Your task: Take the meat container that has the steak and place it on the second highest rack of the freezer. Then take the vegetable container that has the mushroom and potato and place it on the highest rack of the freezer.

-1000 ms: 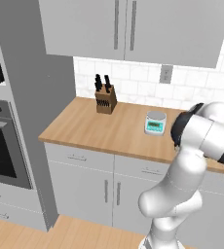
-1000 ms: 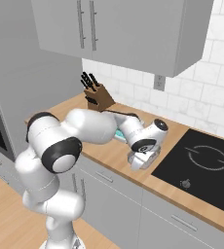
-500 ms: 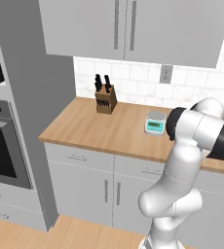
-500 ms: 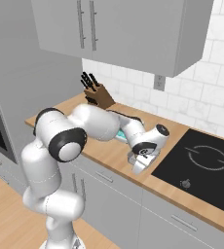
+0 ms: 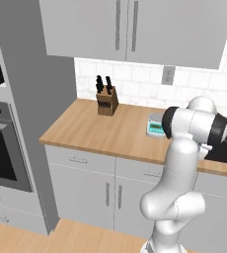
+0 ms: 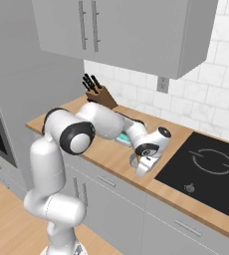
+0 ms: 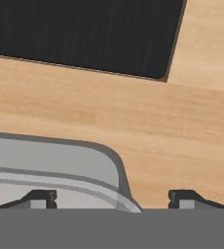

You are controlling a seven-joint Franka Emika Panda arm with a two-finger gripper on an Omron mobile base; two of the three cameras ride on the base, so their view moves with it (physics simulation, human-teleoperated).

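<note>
Grey and see-through, the container [image 7: 50,165] sits on the wooden tabletop [image 7: 133,112], close to the near edge and just left of the black cooktop [image 7: 84,34]. From the hand view I can see 1 rounded corner and its thin rim. I cannot tell what food is inside, so I cannot say if it is the steak one or the vegetable one.

It looks like a stiff, light plastic tray. The wall is thin and smooth, so I think it could slip or tip if it is pinched at just 1 corner. A good place to hold looks like the rim wall, with 1 finger inside and 1 finger outside, and the tray kept flat so the food does not slide.

The pincer [image 7: 113,198] hangs right over that corner, pointing down. Its 2 fingertips [image 7: 41,197] are spread wide, 1 over the tray and 1 over bare wood. It is not pinching anything yet.

Farther left on the tabletop are a small scale [image 5: 156,127] and a knife block [image 5: 107,100] by the far wall.
</note>
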